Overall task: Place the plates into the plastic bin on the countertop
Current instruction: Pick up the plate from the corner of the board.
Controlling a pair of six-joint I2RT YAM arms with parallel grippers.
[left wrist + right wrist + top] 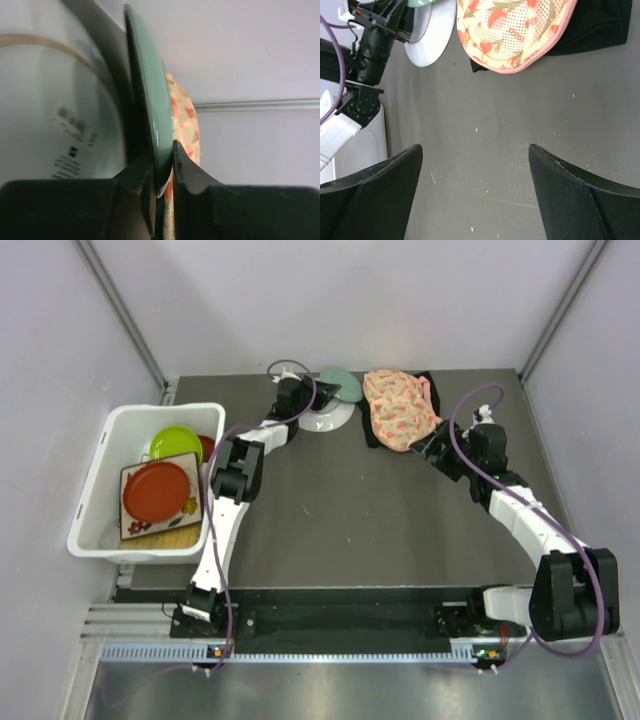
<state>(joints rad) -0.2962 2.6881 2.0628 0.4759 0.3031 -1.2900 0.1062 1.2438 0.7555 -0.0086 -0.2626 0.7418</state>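
The pale green plate (pixel 150 100) is clamped by its rim between the fingers of the left gripper (pixel 162 152) and is held tilted near the far edge of the countertop (pixel 350 510). Just beside it a white plate (pixel 332 420) is seen, apparently lying flat. Close on the other side, pink floral fabric (pixel 400 410) is spread over a black cloth (pixel 600 25). The right gripper (pixel 475 170) is held with jaws wide apart above bare countertop, near that fabric. The white plastic bin (pixel 95 490) is set at the left edge; a lime plate (pixel 175 443), a red plate (pixel 157 490) and a square floral plate (pixel 190 507) are stacked inside.
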